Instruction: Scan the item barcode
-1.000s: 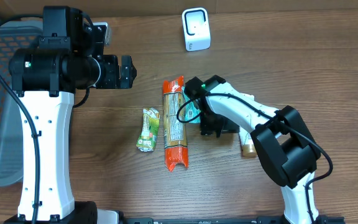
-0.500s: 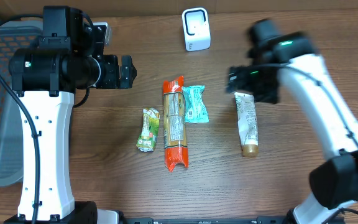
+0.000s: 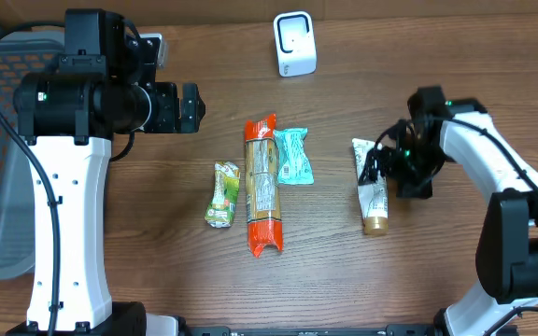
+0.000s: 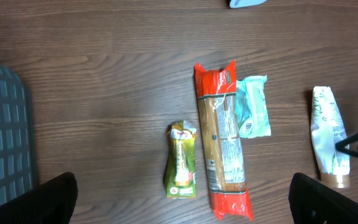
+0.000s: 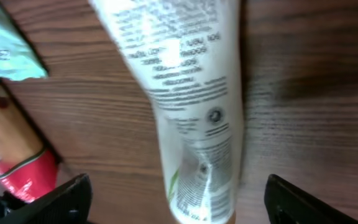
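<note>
REMOTE DESK, SCAN RUN: My right gripper [image 5: 179,199] hangs over the white tube [image 3: 373,191] at 3 o'clock on the desk [image 3: 166,280], its jaws spread wide on either side and holding nothing. The left gripper [image 3: 191,107] sits equally wide and empty near 10 o'clock. The scanner [image 3: 295,44] stands well apart at 12 o'clock. I see two risks: the slick, tapering tube could squirm out of a pinch, or it could reach the scanner wrong face out, since I can't find the barcode among the blurred print
</note>
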Robot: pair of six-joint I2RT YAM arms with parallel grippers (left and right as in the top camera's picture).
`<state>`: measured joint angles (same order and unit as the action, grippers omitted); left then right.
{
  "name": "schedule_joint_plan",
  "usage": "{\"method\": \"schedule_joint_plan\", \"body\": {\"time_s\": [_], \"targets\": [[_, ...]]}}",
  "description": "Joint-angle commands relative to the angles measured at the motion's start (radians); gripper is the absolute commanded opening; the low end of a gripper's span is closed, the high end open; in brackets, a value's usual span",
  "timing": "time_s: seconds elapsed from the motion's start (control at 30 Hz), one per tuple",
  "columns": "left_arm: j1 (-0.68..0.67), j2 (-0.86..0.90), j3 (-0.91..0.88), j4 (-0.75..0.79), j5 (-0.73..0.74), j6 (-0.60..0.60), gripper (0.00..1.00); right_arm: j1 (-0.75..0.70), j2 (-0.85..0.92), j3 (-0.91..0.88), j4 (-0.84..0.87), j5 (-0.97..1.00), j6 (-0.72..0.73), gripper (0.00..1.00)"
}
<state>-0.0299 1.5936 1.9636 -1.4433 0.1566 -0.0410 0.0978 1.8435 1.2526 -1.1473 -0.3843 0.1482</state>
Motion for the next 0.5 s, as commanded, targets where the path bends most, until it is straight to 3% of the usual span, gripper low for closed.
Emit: {"method": "schedule_joint_plan", "body": {"time_s": [0.0, 0.23, 0.47], "targets": [[0.003, 0.000, 0.000, 0.003, -0.003, 0.023, 0.99, -0.006, -0.003, -0.023, 0.034, 0.001, -0.022, 0.85], [0.003, 0.000, 0.000, 0.004, -0.003, 0.023, 1.00, 0.023, -0.005, 0.077, -0.037, -0.014, -0.019, 0.75], [0.003, 0.000, 0.000, 0.004, -0.003, 0.023, 1.00, 0.153, -0.010, 0.145, -0.087, -0.073, -0.011, 0.76]]}}
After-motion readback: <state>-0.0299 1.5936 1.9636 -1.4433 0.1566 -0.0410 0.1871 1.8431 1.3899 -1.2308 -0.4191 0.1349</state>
